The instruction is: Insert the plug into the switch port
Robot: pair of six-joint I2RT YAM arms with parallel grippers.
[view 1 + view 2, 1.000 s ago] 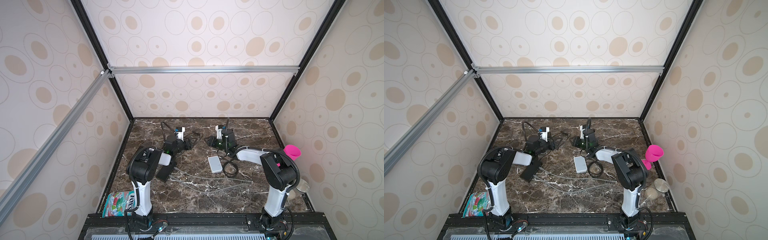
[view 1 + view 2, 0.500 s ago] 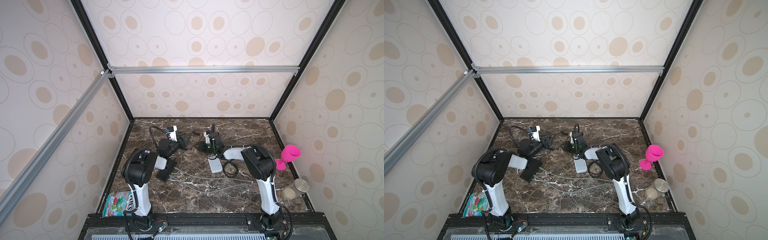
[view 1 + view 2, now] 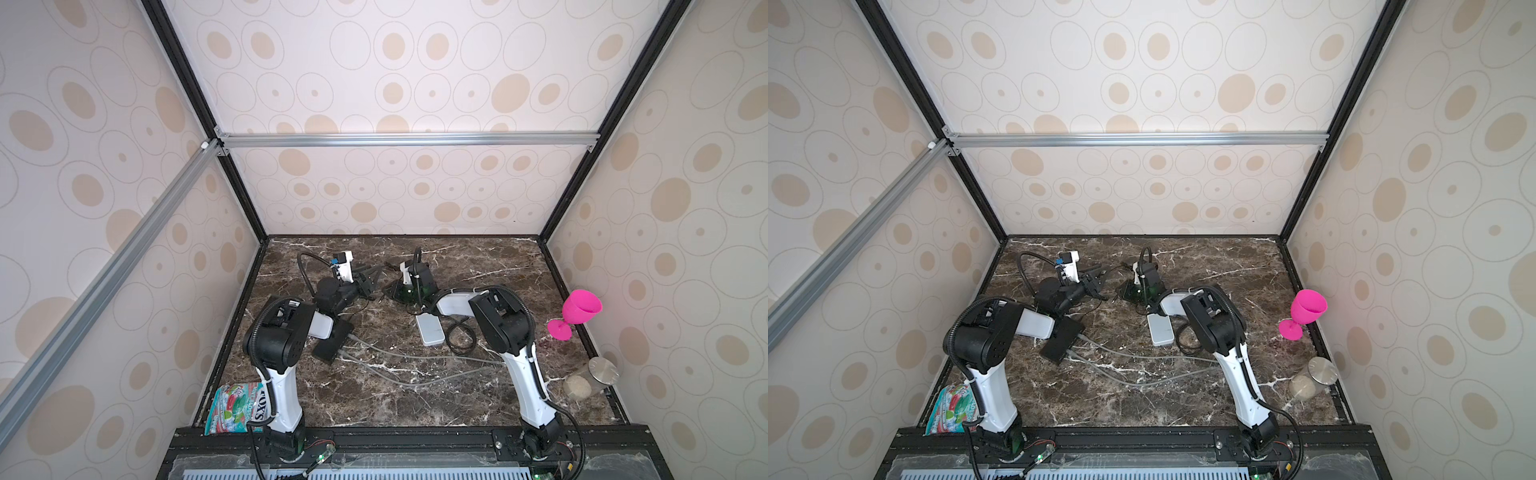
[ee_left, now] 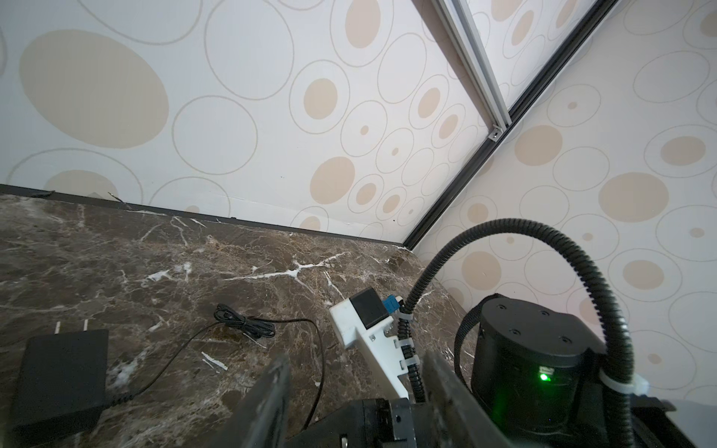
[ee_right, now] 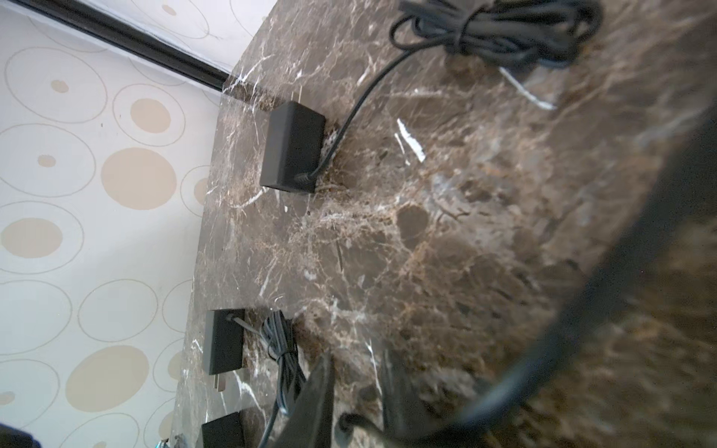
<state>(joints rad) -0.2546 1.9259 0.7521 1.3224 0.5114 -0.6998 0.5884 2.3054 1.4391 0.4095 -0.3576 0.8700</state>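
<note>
Hovering over the table (image 3: 374, 395), your left gripper (image 4: 357, 358) stands spread; your right gripper (image 5: 357, 355) stands narrow beside a black cable (image 5: 551, 345); you cannot tell its grip.

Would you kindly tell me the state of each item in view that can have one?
left gripper: open, empty.
right gripper: jaws close together, grip unclear.
switch: lying flat, grey cables attached.
black adapter: lying flat, prongs bare, unplugged.
pink goblet: standing, empty.
jar: lid on.
</note>
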